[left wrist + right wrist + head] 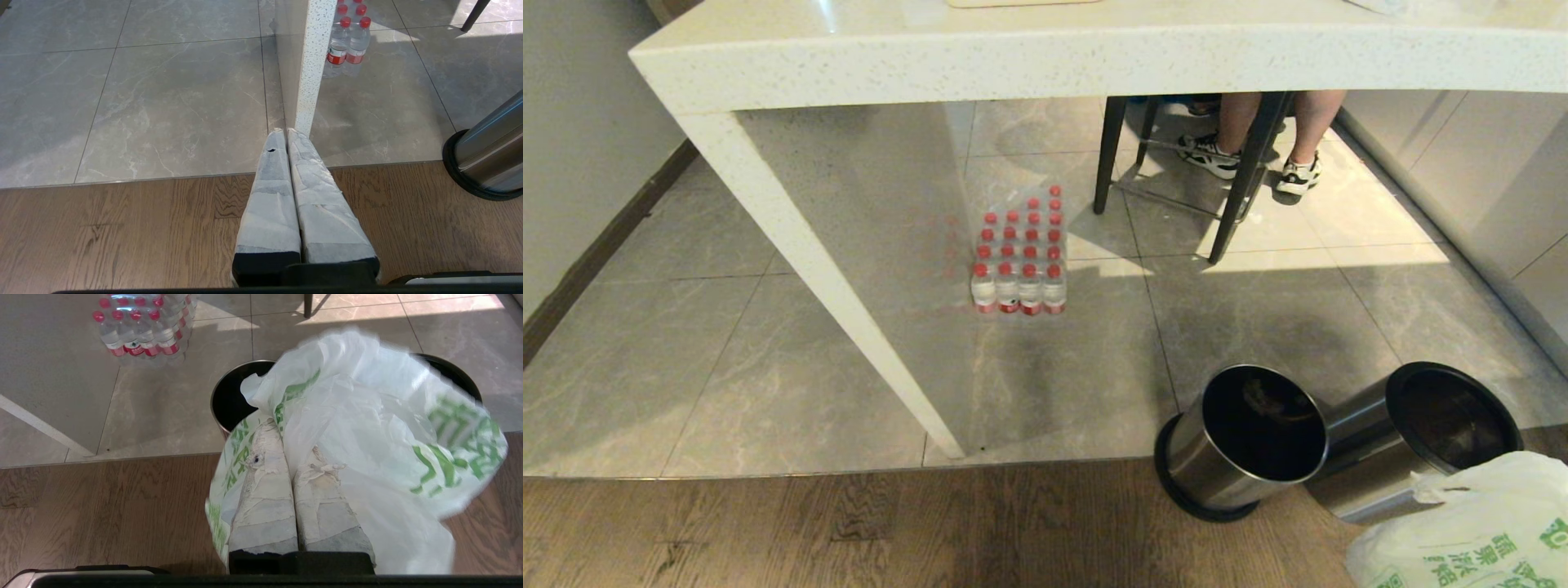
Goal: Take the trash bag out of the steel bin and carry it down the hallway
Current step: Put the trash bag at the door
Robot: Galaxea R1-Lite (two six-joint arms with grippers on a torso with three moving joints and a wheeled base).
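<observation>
1. The right gripper (288, 447) is pinched on the trash bag (367, 428), holding it clear of the steel bin (1413, 441).
2. That bin and a second bin (1241, 441) stand side by side with a gap between them, both near the table (1045, 57) leg.
3. The left gripper (286, 132) has its fingers pressed together, holding nothing, near the same leg.

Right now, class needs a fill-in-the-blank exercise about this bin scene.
1. The right tool is shut on the ____.
2. The two steel bins stand where grey tiles meet the ____ floor.
3. The water bottles have ____ caps.
4. The left tool holds ____.

Missing words: trash bag; wooden; red; nothing
</observation>
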